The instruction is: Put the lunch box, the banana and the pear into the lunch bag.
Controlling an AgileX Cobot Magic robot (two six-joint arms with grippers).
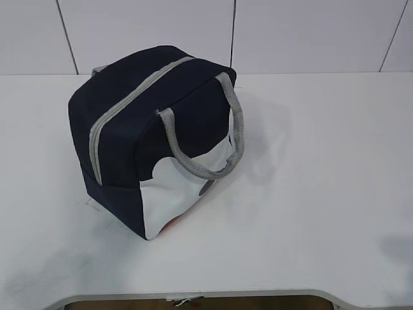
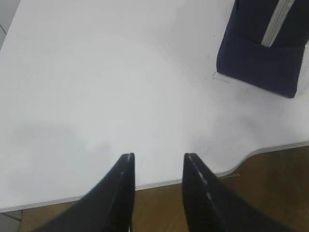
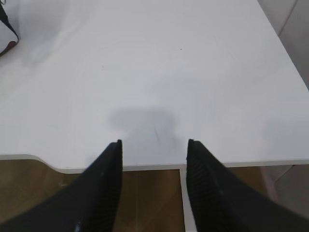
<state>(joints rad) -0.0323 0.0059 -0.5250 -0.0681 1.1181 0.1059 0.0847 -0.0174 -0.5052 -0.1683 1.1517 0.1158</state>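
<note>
The navy lunch bag (image 1: pixel 155 135) stands on the white table left of centre, its grey zipper (image 1: pixel 129 103) shut along the top and a grey strap handle (image 1: pixel 213 139) hanging over the white lower panel. One corner of it shows in the left wrist view (image 2: pixel 260 53) and a sliver in the right wrist view (image 3: pixel 7 34). The lunch box, banana and pear are out of view. My left gripper (image 2: pixel 158 157) is open and empty over the table's front edge, well short of the bag. My right gripper (image 3: pixel 154 142) is open and empty over the front edge. Neither gripper shows in the exterior view.
The white table (image 1: pixel 322 194) has a curved cut-out in its front edge (image 1: pixel 193 298). A brown floor (image 3: pixel 145 198) lies below the edge. A tiled wall (image 1: pixel 290 32) stands behind the table.
</note>
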